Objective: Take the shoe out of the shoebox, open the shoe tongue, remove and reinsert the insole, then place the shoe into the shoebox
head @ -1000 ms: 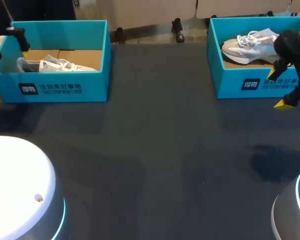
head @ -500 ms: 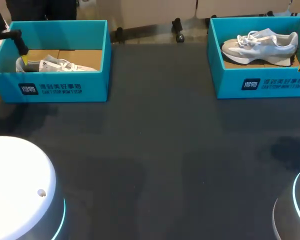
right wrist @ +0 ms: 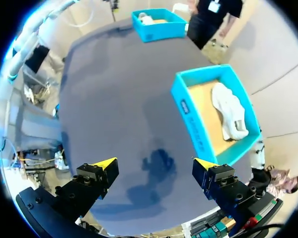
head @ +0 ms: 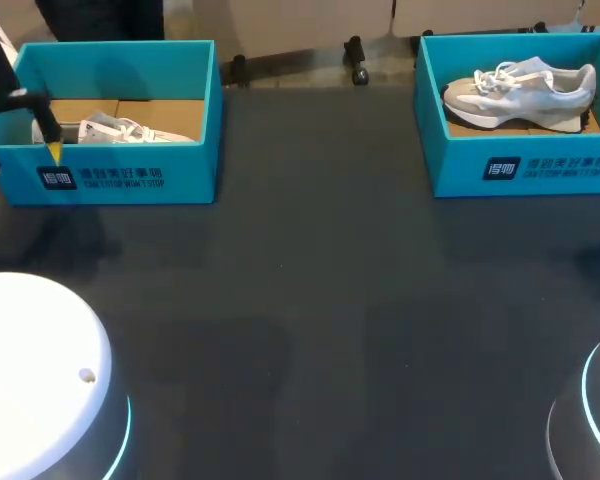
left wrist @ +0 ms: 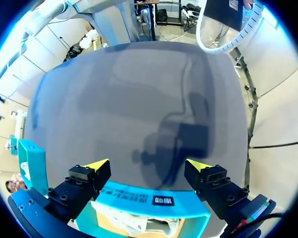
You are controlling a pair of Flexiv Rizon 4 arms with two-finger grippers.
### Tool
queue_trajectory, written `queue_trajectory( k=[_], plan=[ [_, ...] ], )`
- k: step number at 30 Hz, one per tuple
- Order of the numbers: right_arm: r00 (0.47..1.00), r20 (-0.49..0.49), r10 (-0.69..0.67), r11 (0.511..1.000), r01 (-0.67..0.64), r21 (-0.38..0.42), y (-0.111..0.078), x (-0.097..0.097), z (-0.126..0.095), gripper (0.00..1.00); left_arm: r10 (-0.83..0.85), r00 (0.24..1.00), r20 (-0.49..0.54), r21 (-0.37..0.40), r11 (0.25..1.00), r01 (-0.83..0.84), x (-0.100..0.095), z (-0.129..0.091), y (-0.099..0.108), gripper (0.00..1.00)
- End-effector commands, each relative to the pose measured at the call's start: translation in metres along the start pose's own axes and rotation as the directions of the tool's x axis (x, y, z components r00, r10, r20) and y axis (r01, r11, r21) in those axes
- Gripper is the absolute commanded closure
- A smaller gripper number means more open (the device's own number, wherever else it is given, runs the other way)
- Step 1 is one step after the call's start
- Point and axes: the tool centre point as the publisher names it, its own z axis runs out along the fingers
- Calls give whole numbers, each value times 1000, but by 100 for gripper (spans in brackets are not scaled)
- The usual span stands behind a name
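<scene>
Head view: my left tool (head: 21, 158) hangs at the near outer corner of the left shoebox (head: 195, 170), fingers spread and holding nothing. One yellow tip is in front of the box's front wall and the other is just past its end. Beside the tool, inside the box, lies the left shoe (head: 120, 130), mostly hidden by the wall. Its long axis runs along that wall, grey heel nearest the tool and toe pointing away from it toward the bench's (head: 310, 300) middle. Well apart from this tool, across the bench, stands the right shoebox (head: 460, 170) with the right shoe (head: 520, 92) in it, sole down. This shoe also lies lengthwise along the front wall, toe toward the bench's middle. My right tool does not show here.

Left wrist view: my left tool (left wrist: 148, 164) is released, with nothing between its fingers. The left shoebox's wall (left wrist: 139, 196) passes under it from finger to finger. A bit of the left shoe's white laces (left wrist: 139, 225) shows below that, on the brown floor. Bare bench (left wrist: 139, 99) lies ahead.

Right wrist view: my right tool (right wrist: 154, 163) is likewise released and empty, high over the bench. Ahead of its right finger sits the right shoebox (right wrist: 191, 121). The right shoe (right wrist: 230, 110) is inside, its long axis along the box's long walls. Far ahead is the left shoebox (right wrist: 164, 32).
</scene>
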Motion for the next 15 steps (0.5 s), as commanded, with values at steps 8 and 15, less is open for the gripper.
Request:
queue_trajectory(
  k=[8,15],
  plan=[
    [965,97,242,970,-244,9,16,-80,-13,0,-5,1000,-8,-17,1000,5,-2,4,-9,0],
    [862,189,471,881,-470,-50,15,-126,-17,0,-5,1000,-8,-17,1000,5,-2,4,-9,0]
  ],
)
